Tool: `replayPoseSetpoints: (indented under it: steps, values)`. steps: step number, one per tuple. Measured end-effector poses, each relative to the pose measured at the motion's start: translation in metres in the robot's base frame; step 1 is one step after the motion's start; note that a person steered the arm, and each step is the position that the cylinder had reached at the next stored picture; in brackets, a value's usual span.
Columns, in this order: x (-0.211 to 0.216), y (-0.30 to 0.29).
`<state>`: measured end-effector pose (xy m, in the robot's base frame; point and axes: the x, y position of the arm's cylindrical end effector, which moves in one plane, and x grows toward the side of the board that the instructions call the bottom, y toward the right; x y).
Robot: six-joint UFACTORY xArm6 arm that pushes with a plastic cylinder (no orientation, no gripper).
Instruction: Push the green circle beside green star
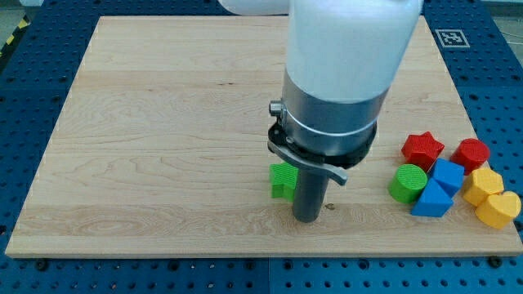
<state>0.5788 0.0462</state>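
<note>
A: Where is my tip [308, 217] right now?

B: Low in the middle of the frame, resting on the wooden table [147, 139]. It sits just to the right of the green star [283, 180], so close that the two look to be touching, though I cannot tell for sure. The rod and the dark grey bracket above it hide part of the star's right side.

A: And the green circle [408, 183]?

B: Well apart from the star, over at the right of the frame. It stands at the left edge of a tight cluster of blocks, with my tip between it and the star.

A: What else is in that cluster?

B: A red star [422, 149] just above the green circle, and a red block [471, 153] further right, its shape hard to make out. A blue block [447, 175] sits to the circle's right, and a blue triangle-like block [431, 201] touches the circle at its lower right. Two yellow blocks lie at the far right: one [484, 184] beside the blue pair and one [498, 210] lower, near the table's edge.

A: Any jaws, spread or pressed together?

B: The arm carries no jaws, only the straight dark rod.
</note>
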Motion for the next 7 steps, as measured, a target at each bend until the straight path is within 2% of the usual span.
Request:
replayPoseSetpoints:
  steps: [1,2,3,4,6,7]
  values:
    - [-0.004,-0.007]
    - [-0.033,-0.015]
    - [-0.034,-0.015]
    - [0.014,-0.003]
    - [0.04,0.133]
    - [0.039,0.167]
